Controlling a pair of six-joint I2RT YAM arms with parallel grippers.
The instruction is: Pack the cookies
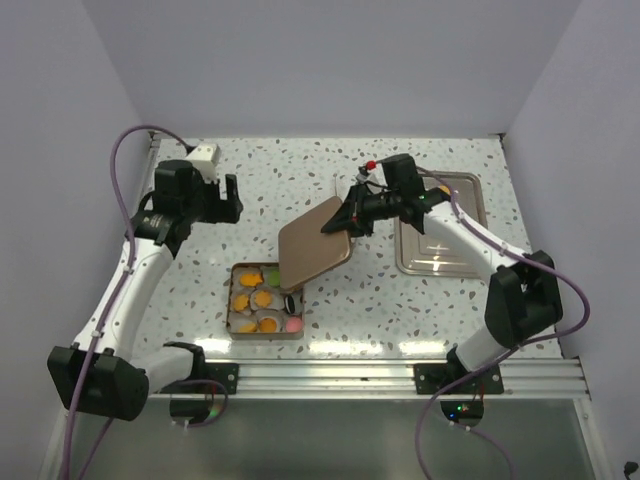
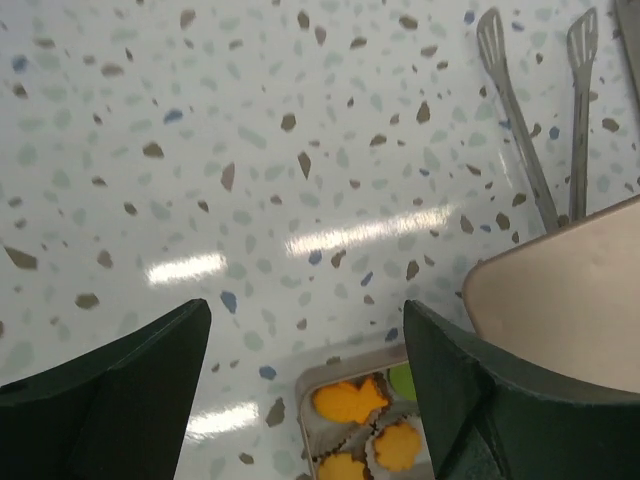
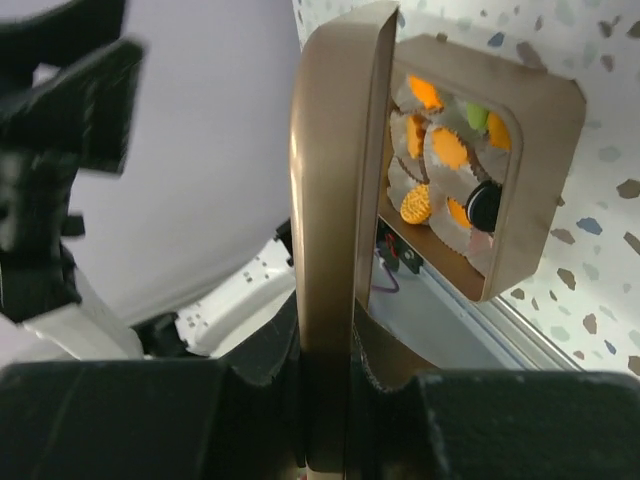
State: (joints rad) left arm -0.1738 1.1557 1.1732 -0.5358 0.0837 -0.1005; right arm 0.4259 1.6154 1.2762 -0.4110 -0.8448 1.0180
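The cookies (image 1: 262,298) lie in paper cups inside an open brown tin (image 1: 234,322) near the table's front: mostly orange, with a green, a black and a pink one. A brown lid (image 1: 310,252) hangs tilted over the tin's right edge, and my right gripper (image 1: 337,222) is shut on its far rim. The right wrist view shows the lid (image 3: 335,170) edge-on between the jaws of the right gripper (image 3: 338,400), with the tin (image 3: 545,150) and cookies (image 3: 449,148) beyond. My left gripper (image 1: 234,198) hangs open and empty behind the tin. Its wrist view shows the left gripper (image 2: 305,335) above the tin's corner (image 2: 308,385) and orange cookies (image 2: 350,400).
A metal tray (image 1: 468,200) sits at the back right under the right arm. Metal tongs (image 2: 520,130) lie on the speckled table beyond the lid (image 2: 570,300). White walls close in the back and both sides.
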